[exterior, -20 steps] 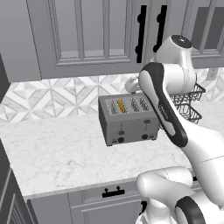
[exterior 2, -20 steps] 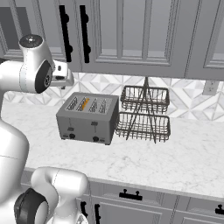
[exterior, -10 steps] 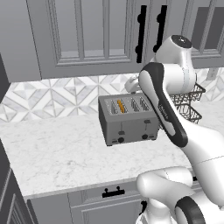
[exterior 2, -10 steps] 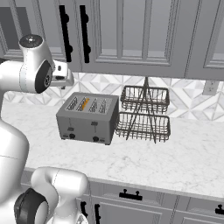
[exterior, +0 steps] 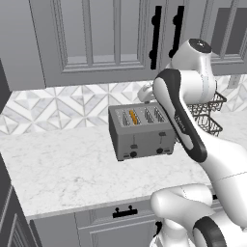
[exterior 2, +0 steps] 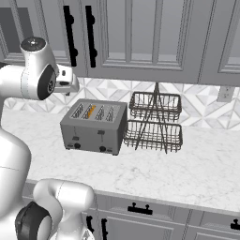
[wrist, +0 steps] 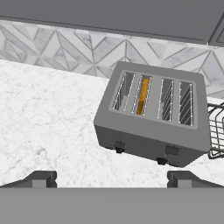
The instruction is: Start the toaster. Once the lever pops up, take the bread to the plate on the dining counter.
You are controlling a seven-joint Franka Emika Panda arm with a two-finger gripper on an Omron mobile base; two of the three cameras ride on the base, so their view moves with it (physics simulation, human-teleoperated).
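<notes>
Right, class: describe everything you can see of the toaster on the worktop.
The toaster is a boxy grey metal-looking unit with four top slots. It stands upright on the white marble worktop, beside a wire rack. An orange-edged slice of bread sits in the second slot from the left. Its front carries two small dark levers, the left lever among them, and two black knobs.

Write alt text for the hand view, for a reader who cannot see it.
A grey four-slot toaster sits on a white marble worktop, with an orange-edged bread slice in its second slot from the left. The open pincer hangs above and in front of it; a wire rack shows at right.
</notes>
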